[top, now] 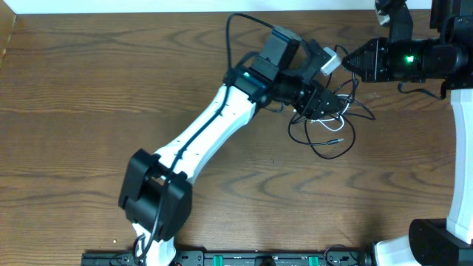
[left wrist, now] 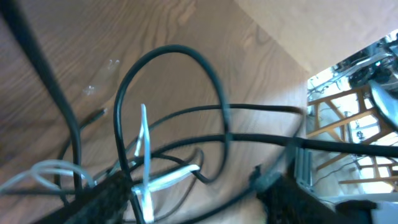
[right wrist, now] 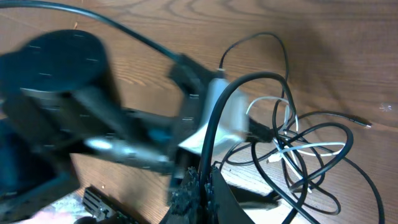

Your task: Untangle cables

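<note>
A tangle of thin black cables (top: pixel 332 129) with a white cable (right wrist: pixel 298 149) through it hangs above the wooden table at the back right. My left gripper (top: pixel 319 103) sits in the tangle. In the left wrist view its fingers (left wrist: pixel 196 202) are spread apart, with the white cable (left wrist: pixel 146 149) and black loops (left wrist: pixel 168 50) between them. My right gripper (top: pixel 347 63) comes in from the right beside the white block on my left gripper. In the right wrist view its fingers (right wrist: pixel 208 180) are shut, and a black cable (right wrist: pixel 249 78) arcs up past the white block.
My left arm (top: pixel 214 125) runs diagonally from the front left to the tangle and fills the left of the right wrist view (right wrist: pixel 62 93). A black rail (top: pixel 259 258) lines the table's front edge. The table's back edge (top: pixel 148 15) is close behind the grippers.
</note>
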Tool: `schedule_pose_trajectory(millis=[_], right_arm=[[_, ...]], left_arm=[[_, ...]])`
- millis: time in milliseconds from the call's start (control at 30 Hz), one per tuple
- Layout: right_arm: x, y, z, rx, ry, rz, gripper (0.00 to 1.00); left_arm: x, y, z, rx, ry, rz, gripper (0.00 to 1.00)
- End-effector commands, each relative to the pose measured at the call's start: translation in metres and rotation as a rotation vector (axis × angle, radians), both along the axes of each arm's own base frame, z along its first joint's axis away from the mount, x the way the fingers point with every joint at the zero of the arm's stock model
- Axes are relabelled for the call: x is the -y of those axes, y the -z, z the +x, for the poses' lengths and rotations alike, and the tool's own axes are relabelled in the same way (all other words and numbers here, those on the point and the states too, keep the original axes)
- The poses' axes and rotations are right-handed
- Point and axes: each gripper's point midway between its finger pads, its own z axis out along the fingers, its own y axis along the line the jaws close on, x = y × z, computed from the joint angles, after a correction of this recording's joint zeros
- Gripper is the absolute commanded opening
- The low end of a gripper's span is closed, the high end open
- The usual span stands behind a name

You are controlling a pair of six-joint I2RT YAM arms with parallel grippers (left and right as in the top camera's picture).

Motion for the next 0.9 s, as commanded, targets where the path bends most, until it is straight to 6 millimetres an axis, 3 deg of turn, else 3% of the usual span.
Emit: schedule_pose_trajectory(millis=[0,67,167,300,467,633,867], right_arm=[[-0.002,-0.002,-0.002,0.007,-0.013,0.008,0.01],[-0.002,-0.002,-0.002,0.005,-0.014,0.008,0.01],[0.0,-0.001,-0.002,0.004,-0.008,-0.001,0.01],[0.008,0.003,0.001,0.002,0.028,-0.04,0.01],[0.028,0.011,0.007,-0.024,0.135,-0.11,0.01],[0.056,0.025,0.012,-0.068,0.29,-0.218,0.01],[0.073,0.052,0.014,-0.147,0.359,-0.266,0.01]], left_arm=[[0.005,0.022,0.011,0.031,-0.021,0.039,0.57],[0.004,0.029,0.019,0.049,-0.052,0.063,0.42],[-0.007,0.037,0.038,0.081,-0.141,0.122,0.08],[-0.026,0.034,0.06,0.064,-0.283,0.155,0.08],[-0.053,0.003,0.073,0.04,-0.384,0.119,0.08],[-0.081,-0.035,0.063,0.044,-0.433,0.114,0.08],[-0.115,-0.075,0.045,0.086,-0.505,0.134,0.07]])
